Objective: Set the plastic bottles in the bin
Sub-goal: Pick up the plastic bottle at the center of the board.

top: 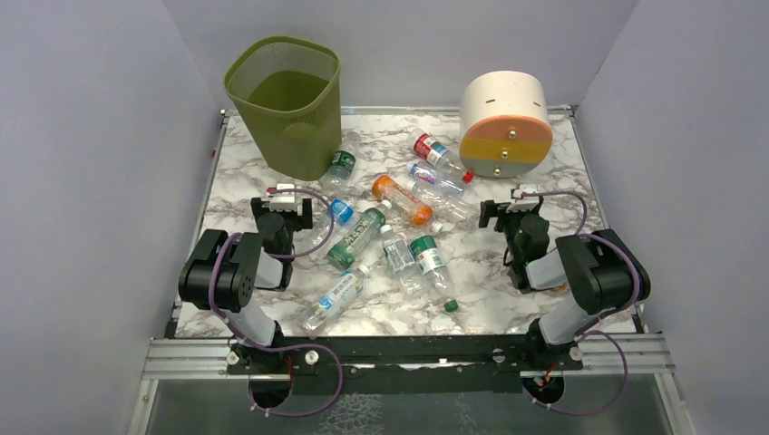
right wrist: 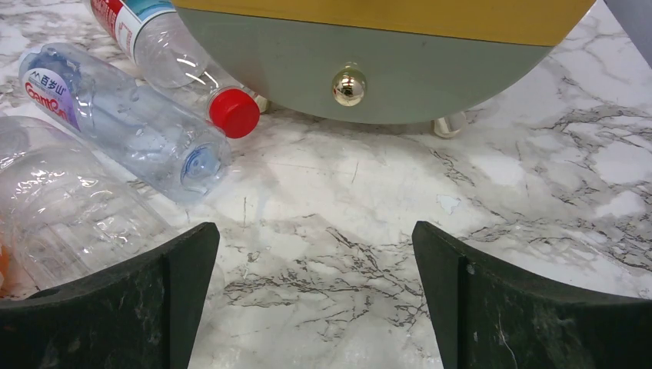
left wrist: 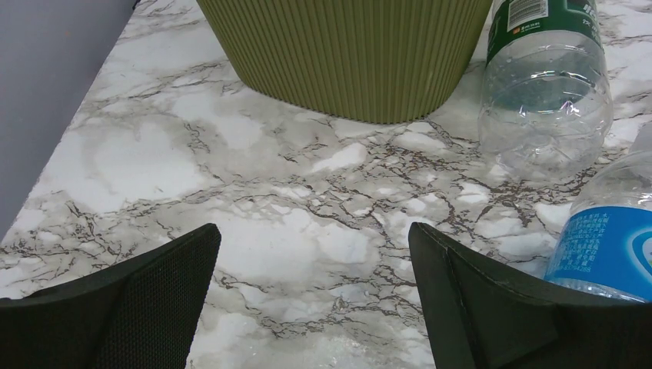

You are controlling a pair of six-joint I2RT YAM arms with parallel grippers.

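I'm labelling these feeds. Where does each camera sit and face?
Top external: above and behind the bases, looking down at the table, bin and plastic bottles; both arms show.
Left wrist: low on the left arm, facing the bin's base; its open jaws at bottom.
Right wrist: low on the right arm, facing the banded cylinder; open jaws at bottom.
Shared: top and right wrist both show the red-capped bottle.

The bin [top: 288,109] stands at the far left corner of the bench [top: 231,195]. The plastic bottles [top: 399,201] lie scattered to its right and front, one bottle [top: 341,166] just beside its base, and a cylinder [top: 505,122] stands farther right.
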